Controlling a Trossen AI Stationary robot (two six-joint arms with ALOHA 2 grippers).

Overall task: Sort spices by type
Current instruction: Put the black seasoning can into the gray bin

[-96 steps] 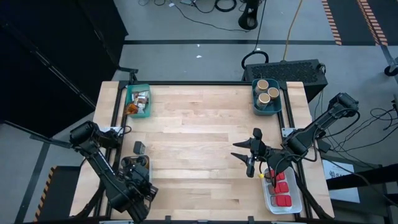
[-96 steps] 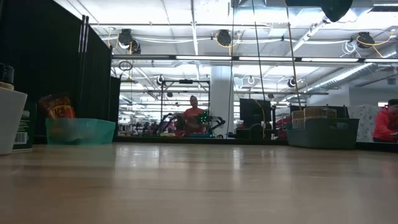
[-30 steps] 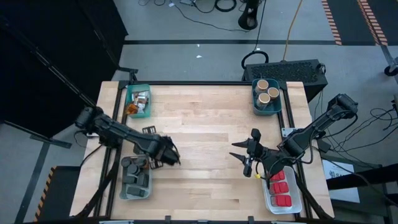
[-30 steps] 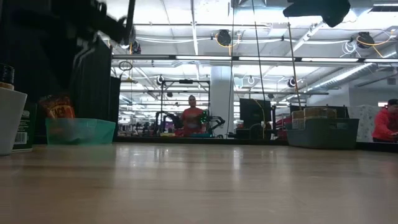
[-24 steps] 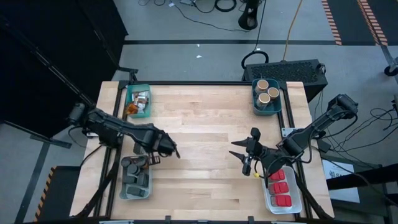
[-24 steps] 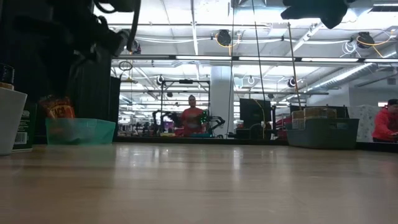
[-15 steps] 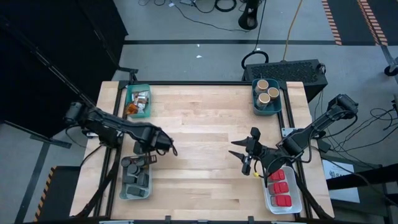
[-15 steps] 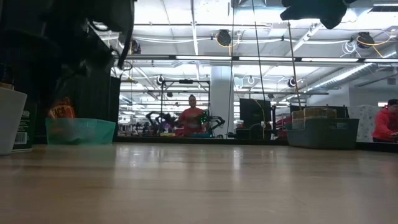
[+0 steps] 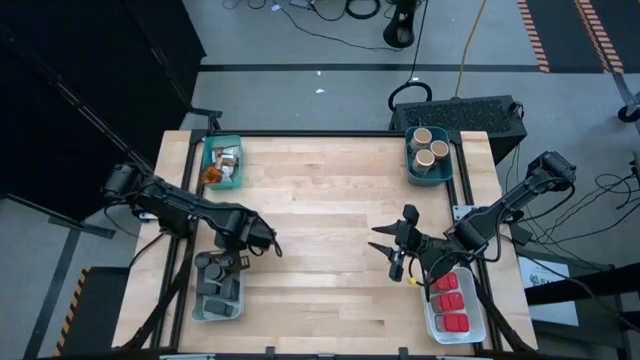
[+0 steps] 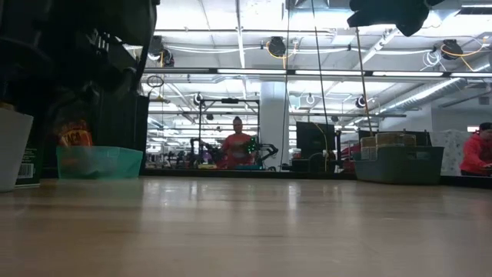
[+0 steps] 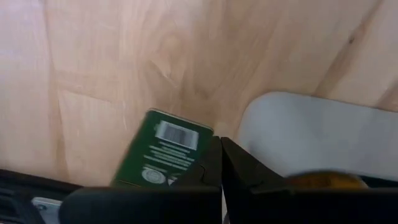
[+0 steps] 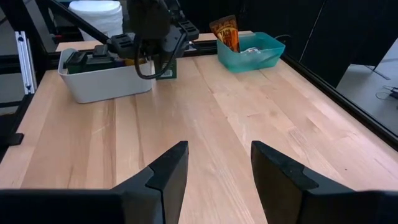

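Since the earlier frames, the left arm has been swung out from the table's near-left corner and drawn back toward the white bin, while the right arm has barely shifted.

In the high view, the left arm is seen stretched from the table's left edge toward the middle, its left gripper (image 9: 262,238) held just beside the far end of the white bin (image 9: 202,311), in which dark jars (image 9: 213,272) are stored. The right arm is bent in from the right edge, with the right gripper (image 9: 392,250) poised over bare wood beside a clear bin of red tins (image 9: 452,303). Printed packets (image 9: 224,160) are kept in a teal bin (image 9: 237,185) at the far left, and tan cylinders (image 9: 428,147) in a darker bin (image 9: 412,175) at the far right.

In the low view, the upper left is filled by the dark left arm, and one printed packet is seen standing in the teal bin behind it. People in red are visible in the room beyond.

In the left wrist view, the fingers (image 11: 214,163) are pressed together with nothing between them; a green-labelled tin (image 11: 163,149) lies on the wood beside the white bin's rim.

In the right wrist view, the fingers (image 12: 168,171) are held apart and empty, pointed across the table at the left gripper and the white bin.
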